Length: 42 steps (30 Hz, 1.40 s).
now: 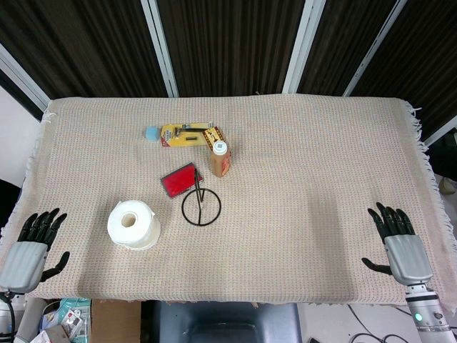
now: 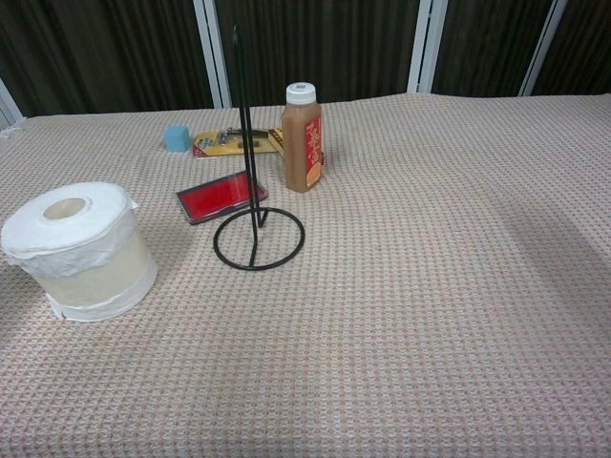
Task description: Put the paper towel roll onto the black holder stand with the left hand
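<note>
White roll (image 1: 133,224) stands on end near the left edge, just left of the stand (image 1: 201,206), apart from it. Our left hand (image 1: 32,246) and right hand (image 1: 398,239) lie released, fingers spread, holding nothing. We judge the thin rod could tip if the roll's core misses it and knocks it toward the bottle (image 1: 221,158). Only the head view shows our hands; the chest view shows the rod's full height (image 2: 248,143).

Left hand (image 1: 30,246) low at near-left, fingers spread, empty, right hand (image 1: 401,243) likewise at near-right
</note>
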### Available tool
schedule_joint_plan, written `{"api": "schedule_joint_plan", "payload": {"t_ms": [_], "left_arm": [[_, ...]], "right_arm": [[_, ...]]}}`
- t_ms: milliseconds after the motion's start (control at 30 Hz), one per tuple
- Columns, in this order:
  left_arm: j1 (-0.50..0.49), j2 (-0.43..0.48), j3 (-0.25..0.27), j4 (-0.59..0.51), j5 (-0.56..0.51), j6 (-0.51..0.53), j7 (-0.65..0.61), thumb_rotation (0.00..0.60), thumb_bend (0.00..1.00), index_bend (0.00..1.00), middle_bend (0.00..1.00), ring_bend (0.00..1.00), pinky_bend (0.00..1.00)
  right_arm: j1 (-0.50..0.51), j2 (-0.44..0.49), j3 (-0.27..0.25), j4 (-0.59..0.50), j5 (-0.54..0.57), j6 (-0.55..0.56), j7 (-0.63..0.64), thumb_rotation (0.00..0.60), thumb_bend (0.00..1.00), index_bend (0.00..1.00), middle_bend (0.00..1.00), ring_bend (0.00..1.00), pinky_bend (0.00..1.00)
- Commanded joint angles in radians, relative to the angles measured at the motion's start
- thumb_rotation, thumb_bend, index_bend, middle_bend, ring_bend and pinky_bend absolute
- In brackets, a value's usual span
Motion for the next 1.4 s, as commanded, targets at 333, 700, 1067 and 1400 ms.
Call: {"api": "schedule_joint_plan", "payload": {"t_ms": [333, 700, 1067, 1400], "left_arm": [[-0.051, -0.036, 0.035, 0.076, 0.084, -0.036, -0.312, 0.600, 0.37, 0.00, 0.00, 0.00, 0.00], [-0.127, -0.243, 0.033, 0.311, 0.091, -0.107, -0.480, 0.600, 0.34, 0.00, 0.00, 0.00, 0.00], [-0.177, -0.327, 0.007, 0.345, 0.047, -0.172, -0.495, 0.600, 0.33, 0.00, 0.00, 0.00, 0.00], [-0.235, -0.367, -0.004, 0.375, 0.019, -0.227, -0.759, 0.600, 0.33, 0.00, 0.00, 0.00, 0.01]], "right_arm": [[-0.002, 0.015, -0.012, -0.012, -0.013, -0.004, 0.016, 0.600, 0.06, 0.00, 0.00, 0.00, 0.00], [0.000, 0.029, -0.020, -0.022, -0.012, -0.019, 0.027, 0.600, 0.06, 0.00, 0.00, 0.00, 0.00], [-0.001, 0.033, -0.012, -0.025, 0.000, -0.017, 0.028, 0.600, 0.06, 0.00, 0.00, 0.00, 0.00], [-0.001, 0.031, -0.010, -0.026, 0.006, -0.018, 0.022, 0.600, 0.06, 0.00, 0.00, 0.00, 0.00]]}}
